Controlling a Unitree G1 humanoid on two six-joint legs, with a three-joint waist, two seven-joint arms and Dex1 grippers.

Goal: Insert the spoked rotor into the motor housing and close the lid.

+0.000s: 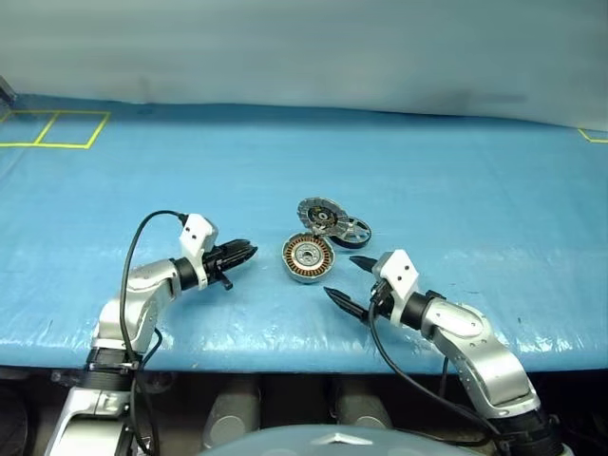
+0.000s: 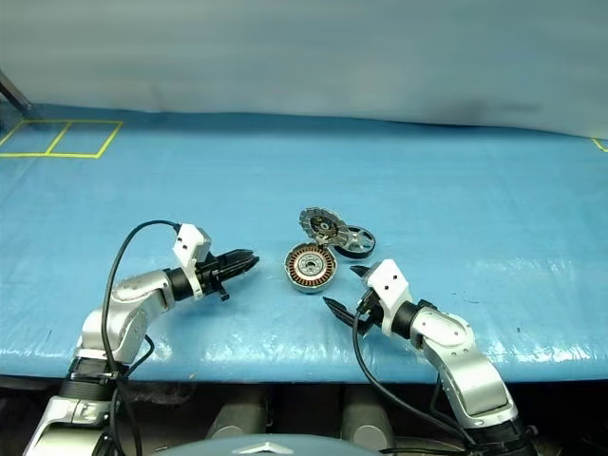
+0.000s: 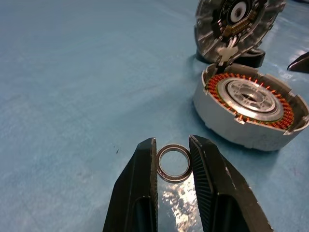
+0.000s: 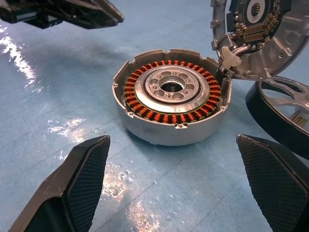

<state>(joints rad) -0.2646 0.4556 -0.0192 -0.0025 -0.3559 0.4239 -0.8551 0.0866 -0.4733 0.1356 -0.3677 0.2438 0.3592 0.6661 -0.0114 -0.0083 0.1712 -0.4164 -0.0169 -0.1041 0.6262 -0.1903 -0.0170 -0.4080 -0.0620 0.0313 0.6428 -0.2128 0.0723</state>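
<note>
The motor housing (image 1: 308,258), a grey cup with copper windings, lies open-side up mid-table. The lid (image 1: 318,216) stands tilted behind it, ribbed face toward me and joined at the housing's rim (image 3: 227,55). The spoked rotor (image 1: 353,231) lies just right of the lid, partly behind it. My left gripper (image 1: 249,253) hovers left of the housing, shut on a small metal ring (image 3: 174,163). My right gripper (image 1: 340,275) is wide open near the housing's right front side, nothing between its fingers (image 4: 87,169).
Blue cloth (image 1: 456,190) covers the whole table, with its front edge just below both arms. Yellow tape squares (image 1: 57,128) mark the far left corner. A pale wall runs behind the table.
</note>
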